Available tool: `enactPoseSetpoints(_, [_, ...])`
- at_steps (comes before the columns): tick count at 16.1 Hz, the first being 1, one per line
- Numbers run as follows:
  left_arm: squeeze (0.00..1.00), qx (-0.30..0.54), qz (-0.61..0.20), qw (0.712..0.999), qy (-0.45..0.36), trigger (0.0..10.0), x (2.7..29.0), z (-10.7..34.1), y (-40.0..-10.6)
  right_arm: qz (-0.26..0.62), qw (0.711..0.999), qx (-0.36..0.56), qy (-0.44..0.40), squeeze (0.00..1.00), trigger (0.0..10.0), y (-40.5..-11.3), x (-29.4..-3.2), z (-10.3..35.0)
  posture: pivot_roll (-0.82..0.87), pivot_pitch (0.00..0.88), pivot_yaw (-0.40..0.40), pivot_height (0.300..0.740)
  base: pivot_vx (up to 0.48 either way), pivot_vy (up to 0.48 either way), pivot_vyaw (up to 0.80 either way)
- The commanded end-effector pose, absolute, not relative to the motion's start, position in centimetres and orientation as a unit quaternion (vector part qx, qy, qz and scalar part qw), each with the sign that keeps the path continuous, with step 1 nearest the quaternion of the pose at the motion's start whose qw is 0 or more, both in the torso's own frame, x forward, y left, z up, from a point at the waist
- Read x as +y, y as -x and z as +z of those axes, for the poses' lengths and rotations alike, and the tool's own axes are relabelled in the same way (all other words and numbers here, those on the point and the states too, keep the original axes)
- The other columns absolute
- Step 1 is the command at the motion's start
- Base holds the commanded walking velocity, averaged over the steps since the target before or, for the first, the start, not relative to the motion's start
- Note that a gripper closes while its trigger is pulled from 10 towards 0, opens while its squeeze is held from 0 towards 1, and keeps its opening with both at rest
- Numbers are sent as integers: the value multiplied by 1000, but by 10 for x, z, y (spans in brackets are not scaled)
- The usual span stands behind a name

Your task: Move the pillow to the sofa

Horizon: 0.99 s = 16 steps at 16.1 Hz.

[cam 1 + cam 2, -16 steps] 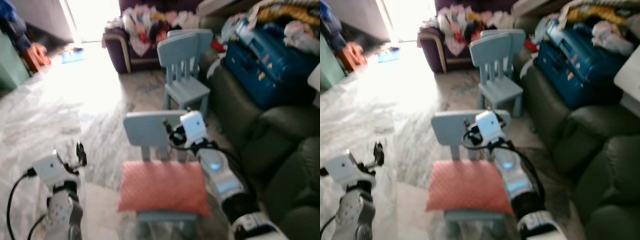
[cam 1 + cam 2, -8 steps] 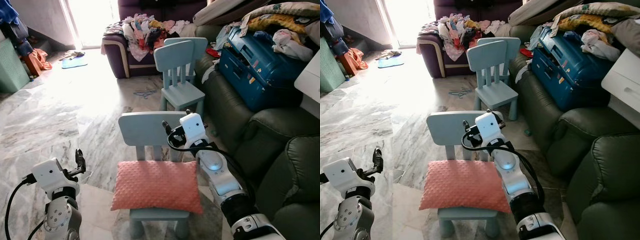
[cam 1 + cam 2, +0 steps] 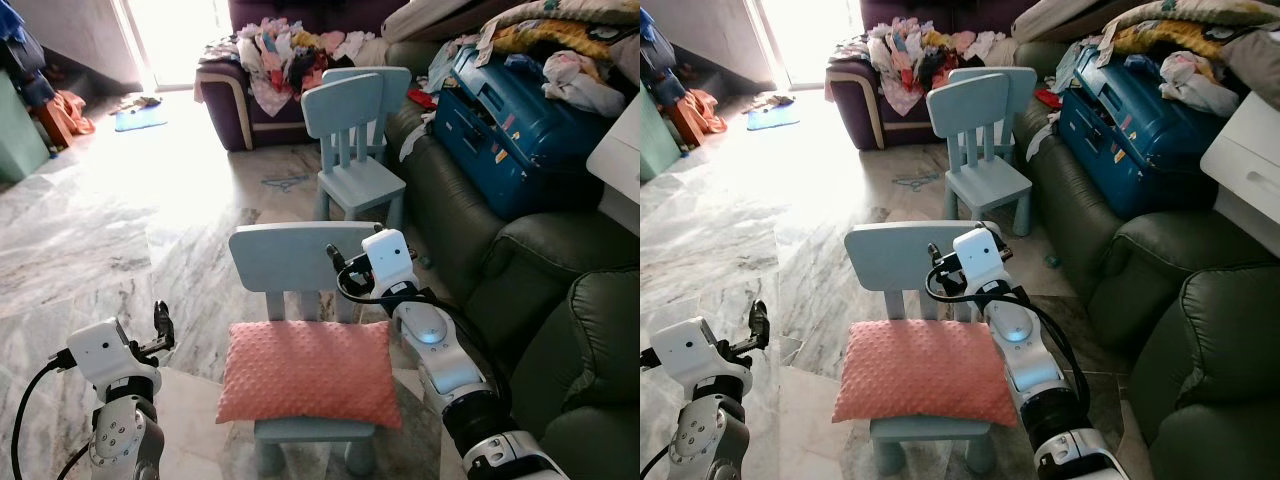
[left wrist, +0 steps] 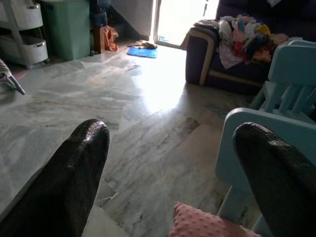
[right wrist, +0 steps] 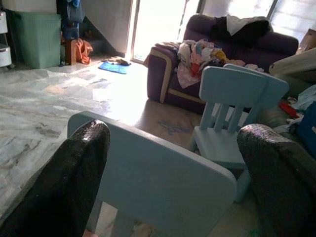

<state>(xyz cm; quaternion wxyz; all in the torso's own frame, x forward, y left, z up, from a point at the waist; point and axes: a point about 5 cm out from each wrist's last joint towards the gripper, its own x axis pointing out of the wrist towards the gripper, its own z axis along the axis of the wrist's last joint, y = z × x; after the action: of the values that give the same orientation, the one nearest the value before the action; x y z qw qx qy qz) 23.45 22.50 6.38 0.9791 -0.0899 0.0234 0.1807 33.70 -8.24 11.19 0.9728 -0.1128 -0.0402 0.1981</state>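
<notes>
Green sofa (image 3: 540, 290): leather, along the robot's right; goal of the task; near seat bare, far end loaded with blue suitcase (image 3: 520, 125) and bedding.
Floor (image 3: 90, 230): grey-white marble, glossy, strong glare from doorway at far end.
Purple sofa (image 3: 245, 95): far end of room, heaped with mixed clothes.
Near chair (image 3: 300, 262): small, pale blue, directly ahead; carries the pillow on its seat.
Far chair (image 3: 350, 135): same make, beyond the near one, just beside the green sofa's arm.
Pillow (image 3: 308, 372): salmon-pink, dotted fabric, lying flat on near chair's seat, overhanging it on both sides; not held, not lifted.
Right gripper (image 5: 173, 148): raised at the near chair's backrest, above the pillow's far right corner; fingers (image 5: 74, 163) spread wide, nothing between them.
Left gripper (image 4: 170, 163): low, to the left of the chair, apart from the pillow's left edge; fingers (image 4: 74, 168) spread wide, nothing held.
Progress: judged at the very start; approach made, no grasp yet.
Left to do: close both grippers in on the pillow's ends, lift clear of chair, turn right, set down on green sofa.
Risk: soft pillow likely to sag or slip from a one-sided pinch.
</notes>
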Motion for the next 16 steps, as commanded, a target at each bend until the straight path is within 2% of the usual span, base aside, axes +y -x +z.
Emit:
enactPoseSetpoints(1, [0,36,180,980,79,10000,228,60,-231,200,973,-41,109,0,10000,-337,-82,114,-107,54,49,740,0,0,0])
enactPoseSetpoints(5, [0,69,155,982,78,10000,223,48,-224,200,973,-27,108,0,10000,-334,-84,108,-102,68,52,740,0,0,0])
enactPoseSetpoints(11, [0,127,122,982,72,10000,216,27,-198,203,975,1,92,0,10000,-325,-88,94,-78,107,56,740,0,0,0])
enactPoseSetpoints(12, [0,152,89,982,74,10000,210,20,-190,205,975,8,83,0,10000,-322,-89,92,-76,115,60,740,0,0,0])
enactPoseSetpoints(16, [0,165,56,983,61,10000,201,18,-184,206,976,21,74,0,10000,-314,-93,86,-78,144,71,740,0,0,0])
